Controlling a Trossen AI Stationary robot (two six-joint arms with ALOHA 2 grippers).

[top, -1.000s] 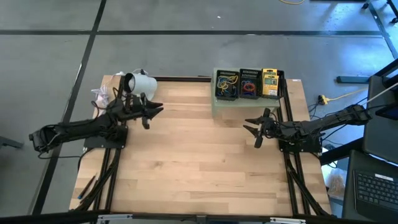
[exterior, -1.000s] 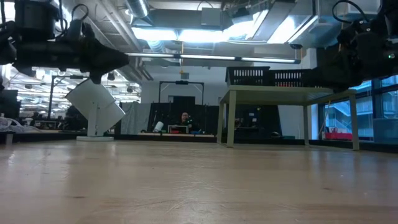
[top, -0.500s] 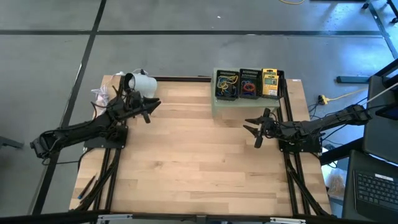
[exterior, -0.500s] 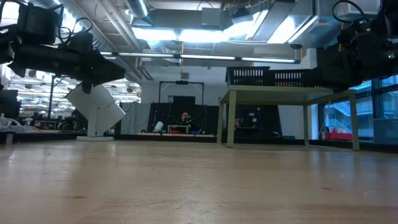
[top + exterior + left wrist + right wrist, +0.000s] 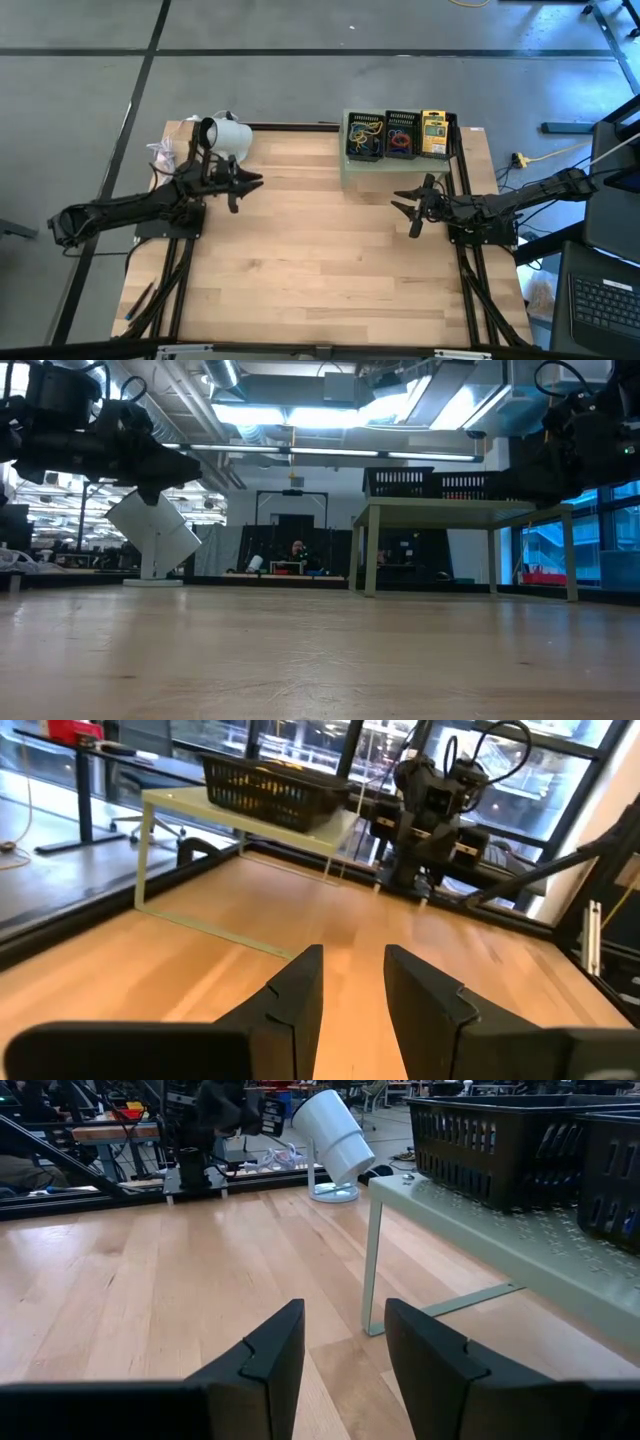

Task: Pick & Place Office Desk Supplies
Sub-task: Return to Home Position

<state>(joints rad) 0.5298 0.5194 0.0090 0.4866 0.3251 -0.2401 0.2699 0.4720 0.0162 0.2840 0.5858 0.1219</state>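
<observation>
Easing the left gripper (image 5: 354, 955) down near 10 o'clock, parted and empty like the right gripper (image 5: 344, 1308) at 3 o'clock, with office desk supplies (image 5: 400, 140) basketed on the stand (image 5: 380, 172) at 1 o'clock, leaving only homing.

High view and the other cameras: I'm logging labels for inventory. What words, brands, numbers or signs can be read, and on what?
No text here can be read.
yellow packet: dark print, too small to read.
keyboard: key legends too small to read.
</observation>
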